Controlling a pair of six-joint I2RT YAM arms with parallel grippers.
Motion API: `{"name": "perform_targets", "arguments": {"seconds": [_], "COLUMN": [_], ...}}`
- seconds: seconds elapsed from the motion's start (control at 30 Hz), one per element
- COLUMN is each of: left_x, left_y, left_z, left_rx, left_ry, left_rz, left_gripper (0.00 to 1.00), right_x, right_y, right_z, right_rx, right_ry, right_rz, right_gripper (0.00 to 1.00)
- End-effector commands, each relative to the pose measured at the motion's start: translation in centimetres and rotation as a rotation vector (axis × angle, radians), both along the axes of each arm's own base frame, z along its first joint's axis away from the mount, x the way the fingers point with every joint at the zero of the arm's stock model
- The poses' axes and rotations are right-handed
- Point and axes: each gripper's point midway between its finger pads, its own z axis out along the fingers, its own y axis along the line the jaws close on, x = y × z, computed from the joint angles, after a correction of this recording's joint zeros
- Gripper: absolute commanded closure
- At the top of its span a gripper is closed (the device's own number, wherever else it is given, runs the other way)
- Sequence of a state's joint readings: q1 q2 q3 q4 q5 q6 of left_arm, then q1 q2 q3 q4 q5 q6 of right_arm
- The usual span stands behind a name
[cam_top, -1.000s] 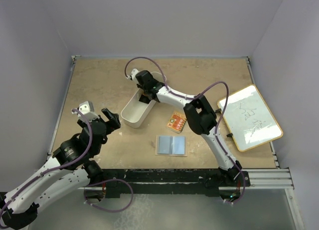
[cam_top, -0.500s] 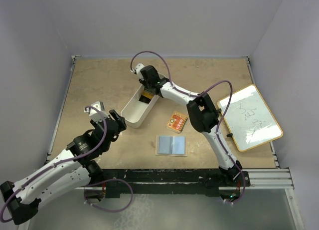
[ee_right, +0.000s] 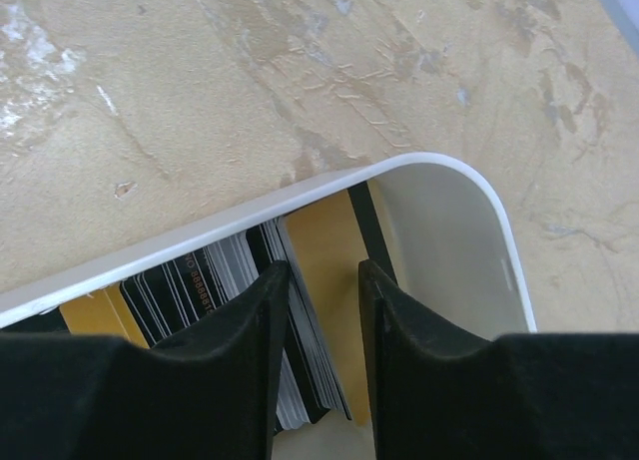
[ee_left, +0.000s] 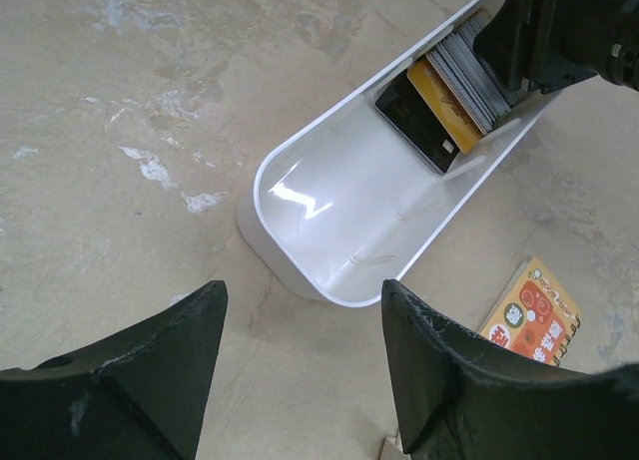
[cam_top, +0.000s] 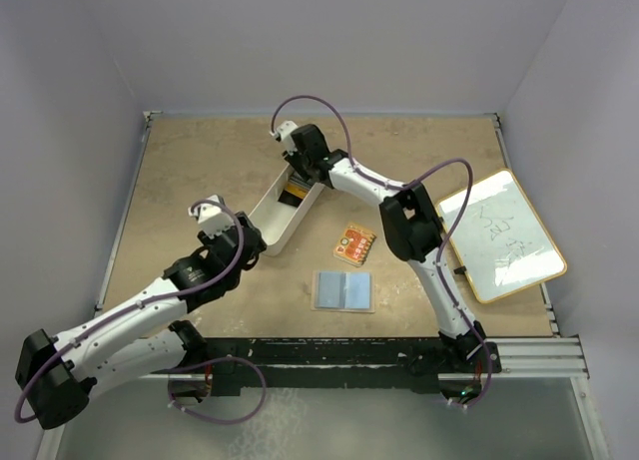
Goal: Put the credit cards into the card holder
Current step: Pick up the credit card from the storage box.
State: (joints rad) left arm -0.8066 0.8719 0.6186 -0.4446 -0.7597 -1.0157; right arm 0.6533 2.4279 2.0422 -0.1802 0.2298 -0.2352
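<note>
Right claw [ee_right: 321, 280] in white bin [ee_right: 429, 166]; scuffed tan tabletop [cam_top: 200, 171], lilac walls [cam_top: 329, 41].

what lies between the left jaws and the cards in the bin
In the left wrist view, a strip of bare table, then the white bin's empty near end. The cards stand at its far end.

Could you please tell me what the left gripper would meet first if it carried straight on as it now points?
Probably the rounded near end of the white bin, straight ahead of the open left gripper; depth is unclear, so the table might come first.
</note>
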Motion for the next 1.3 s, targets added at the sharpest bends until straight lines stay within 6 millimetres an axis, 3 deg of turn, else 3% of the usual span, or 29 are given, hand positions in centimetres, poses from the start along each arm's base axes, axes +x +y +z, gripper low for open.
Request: {"name": "perform_targets", "arguments": {"seconds": [0.0,0.23,0.43,0.8,0.97,1.13,1.27], "left_x": [1.1,1.4,1.1,0.8,0.8,0.6,0.7], "left_y": [-0.5,-0.4,-0.3,-0.5,-0.4,-0.3,-0.4], "left_z": [0.3,-0.5,-0.9,-1.9,-2.4,-3.0,-3.3], "left_rx": [-0.057,-0.047,-0.050,-0.055,-0.045,-0.034,-0.029], "left_ry": [-0.026,0.000,0.009,0.031,0.041,0.051,0.056], "left_rz": [0.026,0.031,0.025,0.011,0.009,0.009,0.006], "left_gripper": [0.40,0.40,0.39,0.40,0.40,0.40,0.40], "right_x": [-1.2,-1.9,-2.4,-3.2,-3.6,-4.0,-4.2], "right_y": [0.0,0.7,1.1,1.3,1.5,1.6,1.7], "right_z": [-0.6,0.5,2.4,3.9,3.9,4.6,4.8], "right_rx": [0.052,0.110,0.161,0.213,0.226,0.243,0.252], "right_ry": [0.086,0.100,0.094,0.103,0.120,0.132,0.142], "right_rz": [0.030,0.056,0.064,0.061,0.068,0.065,0.077], "right_gripper": [0.65,0.81,0.88,0.84,0.89,0.79,0.88]}}
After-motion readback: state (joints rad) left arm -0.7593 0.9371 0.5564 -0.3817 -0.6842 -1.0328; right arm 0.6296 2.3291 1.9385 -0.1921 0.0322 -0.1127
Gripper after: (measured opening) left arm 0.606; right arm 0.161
